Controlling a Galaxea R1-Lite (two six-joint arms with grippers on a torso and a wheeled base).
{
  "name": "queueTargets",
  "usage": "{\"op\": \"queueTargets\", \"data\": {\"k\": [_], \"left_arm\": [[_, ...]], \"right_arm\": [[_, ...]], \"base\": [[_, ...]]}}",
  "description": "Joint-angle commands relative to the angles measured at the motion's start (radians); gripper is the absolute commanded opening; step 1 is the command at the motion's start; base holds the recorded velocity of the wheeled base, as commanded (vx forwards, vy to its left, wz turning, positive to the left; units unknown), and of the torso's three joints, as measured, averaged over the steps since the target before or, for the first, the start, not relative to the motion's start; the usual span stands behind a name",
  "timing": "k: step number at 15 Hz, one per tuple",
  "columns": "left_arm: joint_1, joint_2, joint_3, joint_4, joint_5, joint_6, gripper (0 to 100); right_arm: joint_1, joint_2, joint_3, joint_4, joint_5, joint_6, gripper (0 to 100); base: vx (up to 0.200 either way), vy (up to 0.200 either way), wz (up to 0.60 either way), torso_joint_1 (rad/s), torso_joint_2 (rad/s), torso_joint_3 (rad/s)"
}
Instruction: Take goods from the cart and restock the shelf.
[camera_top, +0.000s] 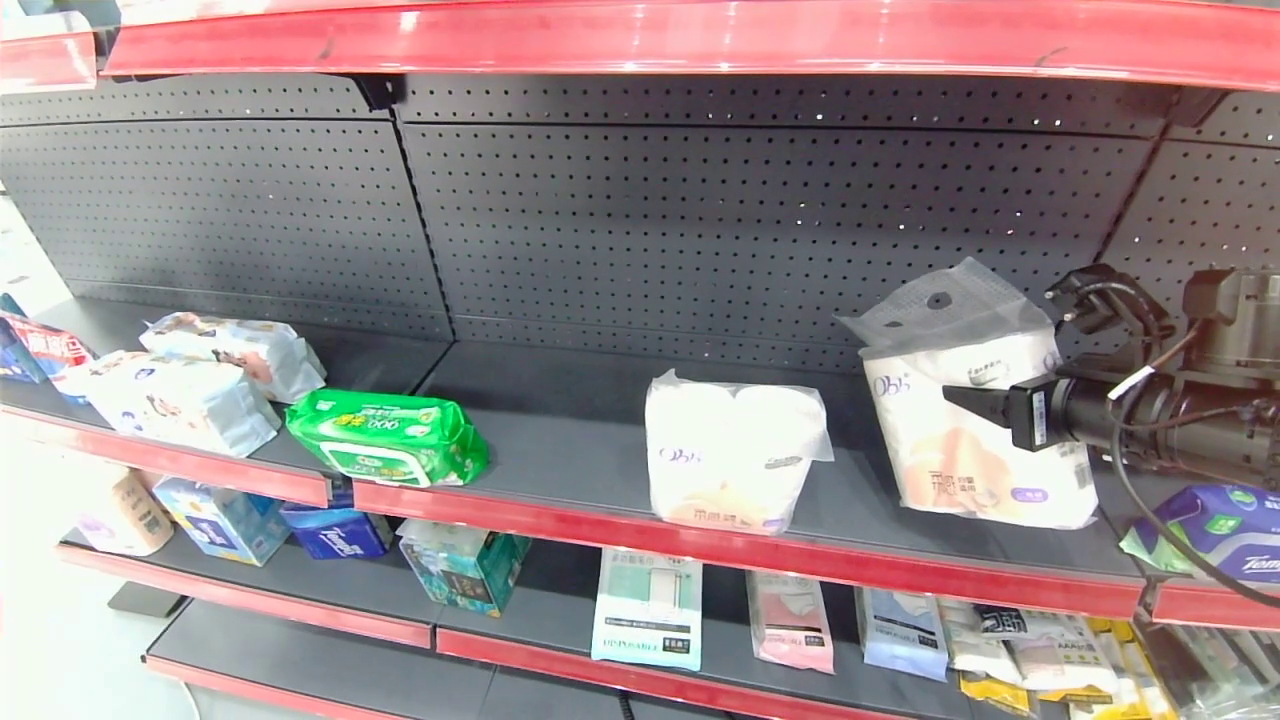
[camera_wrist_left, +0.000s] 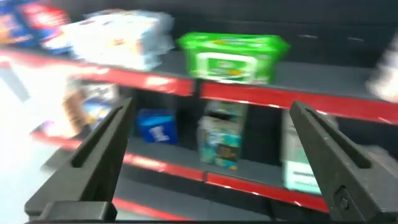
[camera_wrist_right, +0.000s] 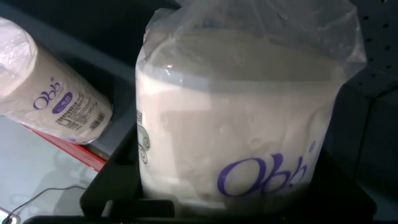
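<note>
A tall white toilet-roll pack (camera_top: 985, 420) in clear plastic stands on the dark shelf board (camera_top: 560, 410) at the right. My right gripper (camera_top: 975, 402) comes in from the right at mid-height and is shut on it. In the right wrist view this pack (camera_wrist_right: 242, 137) sits between the two dark fingers. A second, shorter pack of the same rolls (camera_top: 733, 450) (camera_wrist_right: 43, 87) stands on the shelf further left. My left gripper (camera_wrist_left: 211, 155) is open and holds nothing, out in front of the shelves, below a green wipes pack (camera_wrist_left: 233, 55).
The green wipes pack (camera_top: 385, 437) and white tissue bundles (camera_top: 185, 400) lie at the shelf's left. A purple pack (camera_top: 1215, 530) lies at the far right. Lower shelves hold boxes and hanging packets. Bare shelf runs between the green pack and the shorter roll pack.
</note>
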Motion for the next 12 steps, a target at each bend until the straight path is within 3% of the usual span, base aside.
{"op": "queueTargets", "data": {"k": [1, 3, 5, 8, 9, 10, 12], "left_arm": [[0.0, 0.0, 0.003, -0.009, 0.024, -0.026, 100], [-0.026, 0.021, 0.001, -0.009, -0.001, -0.028, 100], [-0.109, 0.0, 0.001, -0.008, -0.099, -0.025, 100], [-0.103, 0.0, 0.001, -0.008, -0.021, -0.029, 100], [-0.107, 0.0, 0.003, -0.008, 0.031, -0.02, 100], [-0.107, 0.0, 0.003, -0.004, 0.039, -0.003, 100], [-0.109, 0.0, 0.001, 0.049, 0.056, 0.0, 100]], "right_arm": [[0.0, -0.001, 0.002, 0.001, 0.0, -0.001, 0], [-0.001, -0.003, 0.002, 0.001, 0.002, -0.001, 0], [0.0, -0.003, 0.0, 0.0, 0.0, -0.001, 0], [0.002, -0.001, 0.002, 0.001, 0.0, -0.001, 0], [0.002, -0.003, 0.0, 0.0, 0.0, -0.001, 0], [0.002, -0.003, 0.0, 0.0, 0.0, -0.001, 0], [0.0, -0.003, 0.0, 0.0, 0.0, -0.001, 0]], "base": [[0.0, 0.0, 0.0, 0.0, 0.0, 0.0], [0.0, 0.0, 0.0, 0.0, 0.0, 0.0], [0.0, 0.0, 0.0, 0.0, 0.0, 0.0], [0.0, 0.0, 0.0, 0.0, 0.0, 0.0], [0.0, 0.0, 0.0, 0.0, 0.0, 0.0], [0.0, 0.0, 0.0, 0.0, 0.0, 0.0], [0.0, 0.0, 0.0, 0.0, 0.0, 0.0]]}}
